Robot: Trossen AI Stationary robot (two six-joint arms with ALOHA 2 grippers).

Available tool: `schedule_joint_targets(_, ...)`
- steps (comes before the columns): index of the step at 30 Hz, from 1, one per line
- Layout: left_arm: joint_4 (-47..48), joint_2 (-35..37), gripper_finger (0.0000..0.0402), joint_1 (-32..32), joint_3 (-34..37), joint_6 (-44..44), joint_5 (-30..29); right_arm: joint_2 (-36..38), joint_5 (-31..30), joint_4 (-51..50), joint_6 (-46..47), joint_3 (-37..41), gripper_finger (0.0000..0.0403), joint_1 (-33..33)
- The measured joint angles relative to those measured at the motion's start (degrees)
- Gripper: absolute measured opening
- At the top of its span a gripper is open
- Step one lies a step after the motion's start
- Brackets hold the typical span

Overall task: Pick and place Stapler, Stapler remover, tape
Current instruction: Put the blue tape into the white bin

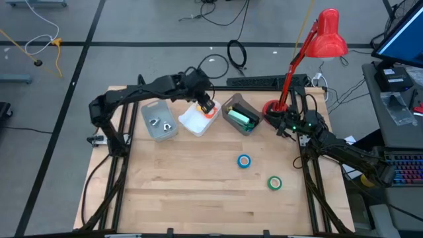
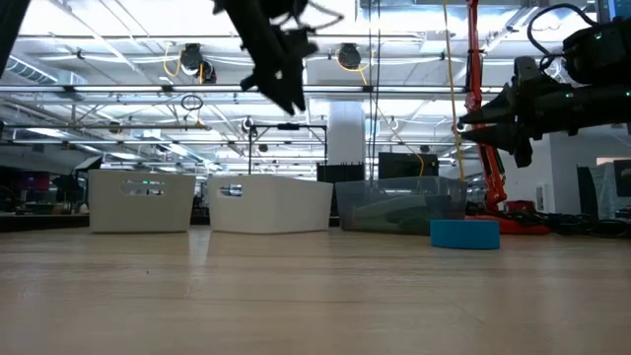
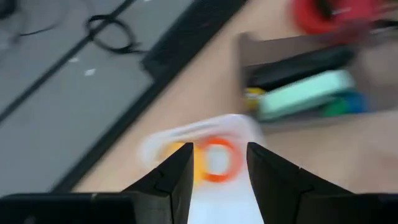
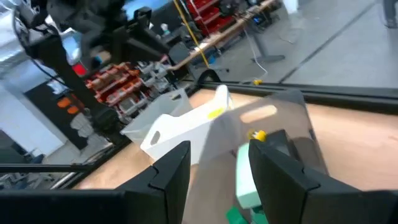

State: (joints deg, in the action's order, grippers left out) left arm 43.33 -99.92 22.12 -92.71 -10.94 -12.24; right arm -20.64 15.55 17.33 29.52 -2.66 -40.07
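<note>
Left gripper (image 1: 207, 106) hangs open and empty above the white bin (image 1: 193, 122) at the desk's far edge, where the orange tape roll (image 3: 219, 160) lies.

Right gripper (image 1: 289, 125) waits open near the far right corner. Blue tape roll (image 1: 244, 160) and green tape roll (image 1: 274, 182) sit mid-desk, right of centre. I'd move across above the bin wall, then approach the blue roll vertically, fingers straddling its ring.

Three bins (image 1: 159, 122) along the back, four tape rolls (image 1: 244, 160), one red lamp (image 1: 328, 34).
</note>
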Motion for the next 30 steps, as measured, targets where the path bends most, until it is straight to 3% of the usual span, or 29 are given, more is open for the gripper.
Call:
schedule_joint_targets(9,4.27,6.36,0.0152,-10.42,-0.02,-5.66,6.22,0.02,9.14,8.49,0.04,0.02,0.0155,0.07)
schedule_joint_targets(18,5.78,6.69,0.0152,-19.9,1.86,-13.57,3.49,0.01,19.14,9.13,2.31,-2.09,0.0155,1.66)
schedule_joint_targets(24,2.22,8.17,0.0152,-24.17,7.01,-18.08,-0.06,-0.27,18.97,9.19,-0.19,-6.99,0.0155,8.28)
schedule_joint_targets(30,-10.27,15.21,0.0152,-26.23,18.23,-19.28,-0.06,-1.44,15.56,5.31,-2.5,-11.87,0.0155,15.36)
